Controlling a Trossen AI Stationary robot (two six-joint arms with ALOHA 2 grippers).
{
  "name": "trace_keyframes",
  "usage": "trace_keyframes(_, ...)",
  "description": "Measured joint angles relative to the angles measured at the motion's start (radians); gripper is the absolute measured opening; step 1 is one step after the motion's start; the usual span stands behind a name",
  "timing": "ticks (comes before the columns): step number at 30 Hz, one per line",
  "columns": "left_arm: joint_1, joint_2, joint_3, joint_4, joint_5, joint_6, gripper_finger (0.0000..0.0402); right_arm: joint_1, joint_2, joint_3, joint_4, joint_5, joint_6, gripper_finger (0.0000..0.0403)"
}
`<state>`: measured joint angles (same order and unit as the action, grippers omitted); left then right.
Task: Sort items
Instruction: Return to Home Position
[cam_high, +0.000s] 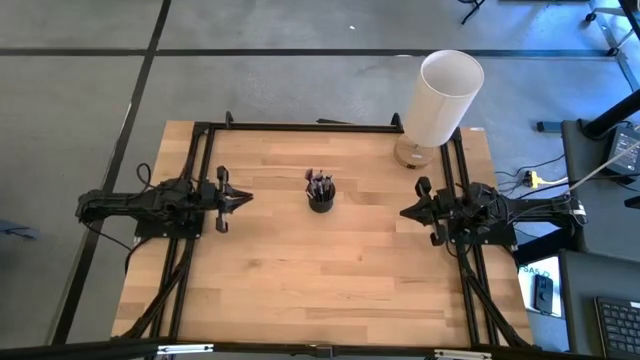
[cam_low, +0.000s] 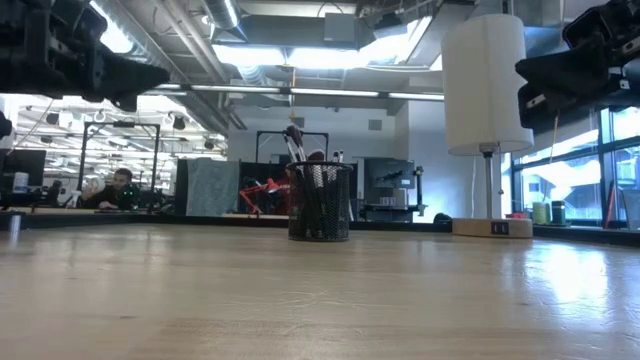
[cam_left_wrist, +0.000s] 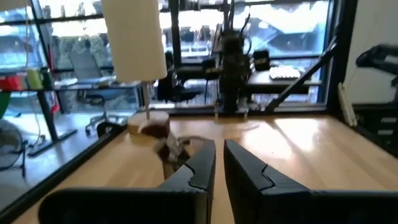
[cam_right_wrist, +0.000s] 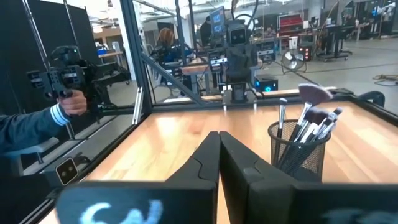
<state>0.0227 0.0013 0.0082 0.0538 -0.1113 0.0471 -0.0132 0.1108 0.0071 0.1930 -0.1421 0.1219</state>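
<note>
Several makeup brushes (cam_high: 319, 181) stand with their heads up in a small black mesh cup (cam_high: 320, 197) at the table's middle, their handles resting inside it. The low view shows the cup (cam_low: 320, 203) with brush heads (cam_low: 296, 141) above its rim. In the right wrist view the brushes (cam_right_wrist: 314, 118), one with a fan-shaped pinkish head, lean in the cup (cam_right_wrist: 297, 154). My left gripper (cam_high: 243, 198) hovers shut to the left of the cup. My right gripper (cam_high: 404, 212) hovers shut to its right. Both point at the cup and hold nothing.
A lamp with a tall white cylindrical shade (cam_high: 442, 97) stands on a wooden base (cam_high: 410, 153) at the table's far right corner. Black frame rails (cam_high: 300, 126) run along the table's edges. Bare wood (cam_high: 320, 270) lies near the cup. A person's hand (cam_right_wrist: 69, 102) holds a device beyond the table.
</note>
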Motion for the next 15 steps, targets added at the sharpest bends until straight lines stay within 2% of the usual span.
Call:
trace_keyframes(5, 0.0, 0.0, 0.0, -0.007, -0.029, -0.038, 0.0029, 0.0, 0.0, 0.0, -0.025, 0.0, -0.002, 0.001)
trace_keyframes(10, -0.001, 0.007, 0.0, -0.029, 0.016, -0.071, 0.0029, 0.0, 0.0, 0.0, -0.094, 0.0, 0.005, 0.001)
trace_keyframes(15, -0.001, 0.007, 0.0, -0.028, 0.009, -0.087, 0.0029, 0.001, 0.0, 0.0, 0.025, 0.0, 0.0, 0.001)
